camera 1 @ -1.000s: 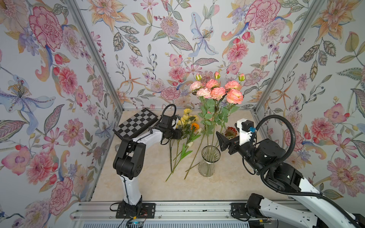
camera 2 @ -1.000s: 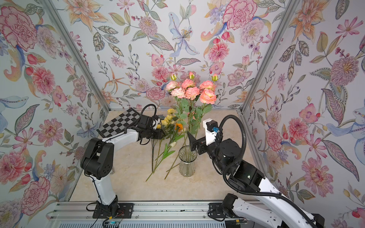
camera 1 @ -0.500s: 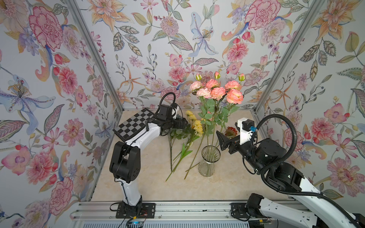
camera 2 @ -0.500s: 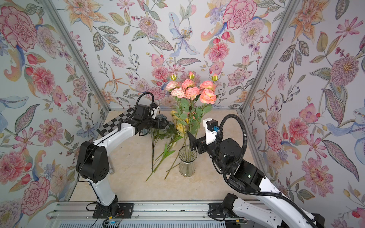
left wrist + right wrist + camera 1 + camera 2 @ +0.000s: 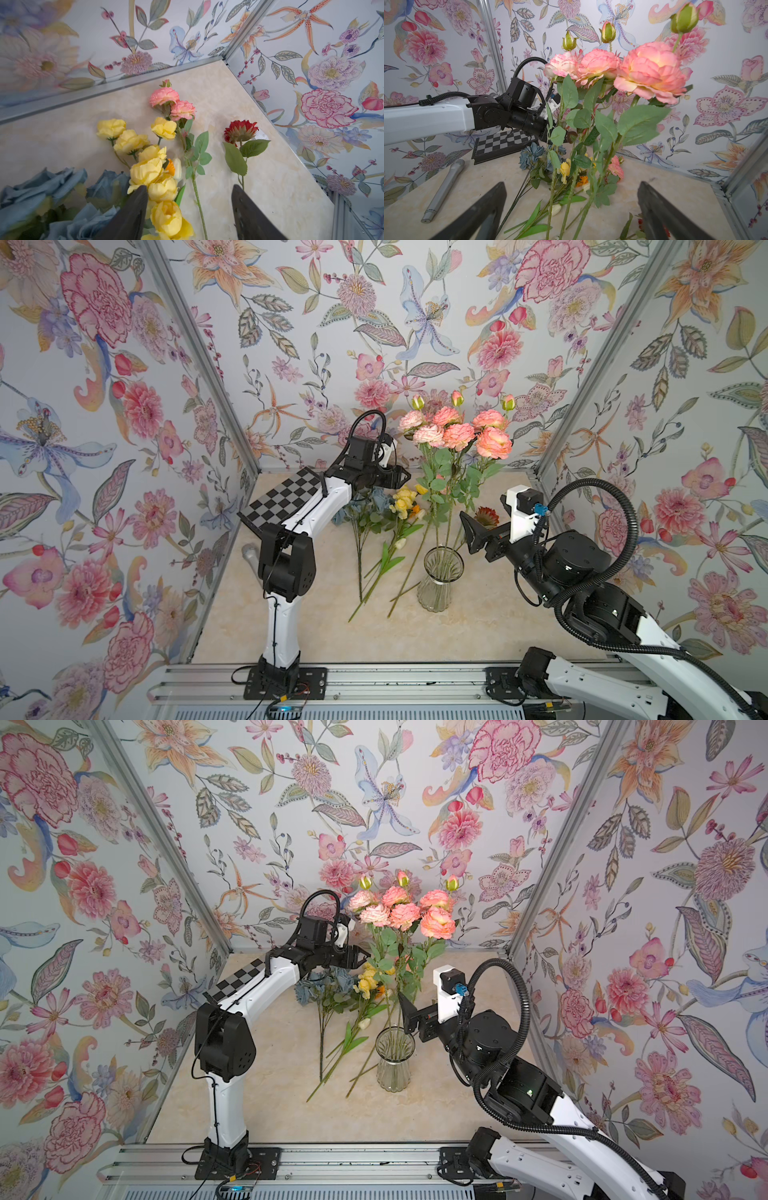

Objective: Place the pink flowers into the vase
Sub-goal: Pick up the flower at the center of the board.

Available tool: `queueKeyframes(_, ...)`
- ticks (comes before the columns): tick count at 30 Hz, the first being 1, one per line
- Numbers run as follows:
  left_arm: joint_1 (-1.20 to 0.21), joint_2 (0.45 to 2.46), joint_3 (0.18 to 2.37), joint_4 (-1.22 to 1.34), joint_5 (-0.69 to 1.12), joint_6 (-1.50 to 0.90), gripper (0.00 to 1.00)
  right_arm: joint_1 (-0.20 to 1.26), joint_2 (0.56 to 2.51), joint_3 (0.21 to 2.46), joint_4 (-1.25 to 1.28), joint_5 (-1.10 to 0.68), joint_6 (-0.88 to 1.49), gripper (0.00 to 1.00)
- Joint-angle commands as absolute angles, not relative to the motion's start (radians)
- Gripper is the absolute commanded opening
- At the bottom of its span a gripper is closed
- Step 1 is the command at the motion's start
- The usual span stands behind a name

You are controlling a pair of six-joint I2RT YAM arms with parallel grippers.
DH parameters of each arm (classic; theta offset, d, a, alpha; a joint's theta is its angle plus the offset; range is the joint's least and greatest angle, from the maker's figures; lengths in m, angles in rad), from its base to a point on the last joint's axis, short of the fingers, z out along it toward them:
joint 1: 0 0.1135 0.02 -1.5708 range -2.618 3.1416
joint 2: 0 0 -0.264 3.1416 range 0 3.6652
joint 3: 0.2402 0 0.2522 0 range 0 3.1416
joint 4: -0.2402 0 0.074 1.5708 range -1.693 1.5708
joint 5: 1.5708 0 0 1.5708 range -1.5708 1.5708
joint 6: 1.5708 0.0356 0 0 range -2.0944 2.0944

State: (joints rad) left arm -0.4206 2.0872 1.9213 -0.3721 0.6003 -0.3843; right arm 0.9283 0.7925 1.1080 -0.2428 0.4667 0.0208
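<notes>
Now that the left hand [image 5: 189,188] has shifted toward frame centre, open and empty, one pink spray [image 5: 172,104] awaits on the counter [image 5: 478,626].
Pink flowers [image 5: 453,433] stand in the vase [image 5: 439,580], frame centre; right hand [image 5: 571,184] gapes empty beside it.

In both top views we look down from high above the near edge toward the far wall, taking in the whole table [image 5: 374,639]. From the left wrist we look low and close across the lying yellow flowers [image 5: 145,172] toward the far right corner. From the right wrist we face the far left corner through the pink flowers [image 5: 650,70], and both wrist views share those yellow flowers.
</notes>
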Motion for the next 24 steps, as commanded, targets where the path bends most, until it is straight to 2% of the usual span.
queueKeyframes(1,-0.435,2.069,1.896,-0.396,0.683,-0.371,0.59,0.935,0.807,1.145,-0.252,0.497,0.002,1.0)
queueKeyframes(6,-0.465,2.053,1.854,-0.369,0.719,-0.379,0.49,0.933,0.824,1.159,-0.268,0.503,0.003,1.0)
queueKeyframes(12,-0.496,2.111,1.894,-0.359,0.724,-0.394,0.44,0.933,0.824,1.157,-0.268,0.495,0.015,1.0)
queueKeyframes(18,-0.503,2.22,1.965,-0.374,0.696,-0.373,0.43,0.934,0.82,1.146,-0.268,0.483,0.033,1.0)
queueKeyframes(24,-0.516,2.325,2.048,-0.41,0.593,-0.332,0.43,0.935,0.83,1.149,-0.268,0.485,0.041,1.0)
